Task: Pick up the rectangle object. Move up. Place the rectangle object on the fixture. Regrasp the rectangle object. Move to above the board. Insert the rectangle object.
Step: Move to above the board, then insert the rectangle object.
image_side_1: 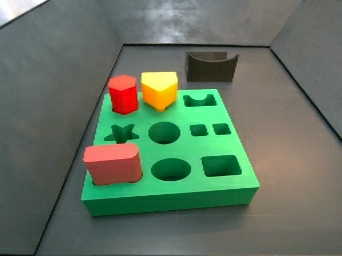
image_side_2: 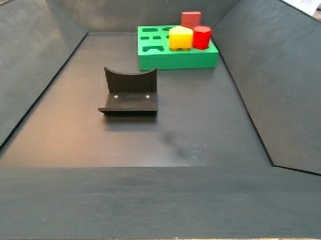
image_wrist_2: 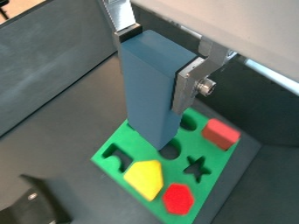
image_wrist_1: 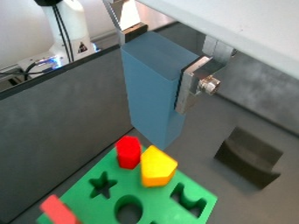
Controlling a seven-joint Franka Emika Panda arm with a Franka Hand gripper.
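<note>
My gripper (image_wrist_1: pixel 158 52) is clamped on the rectangle object (image_wrist_1: pixel 152 92), high above the worktop; in both wrist views the slate-blue block hangs upright between my silver fingers (image_wrist_2: pixel 191 81), one plate with its bolt pressed flat against the block's side. The gripper itself does not appear in either side view.

Below the block lies the board (image_wrist_2: pixel 117 140), bright green, with a yellow pentagon block (image_wrist_2: pixel 145 177), a red hexagonal peg (image_wrist_2: pixel 177 199) and a salmon-red square block (image_wrist_2: pixel 221 133) seated in it. In a wrist view the block's lower end covers part of the board near its middle, beside a round hole and the star cut-out (image_wrist_2: pixel 197 166).

In a side view the board (image_side_1: pixel 201 195) fills the middle of the frame, with the fixture (image_side_1: pixel 211 66) just behind it at the upper right, standing on the dark floor. In a side view the fixture (image_side_2: pixel 129 92) sits left of centre, apart from the board (image_side_2: pixel 157 58) at the top.
</note>
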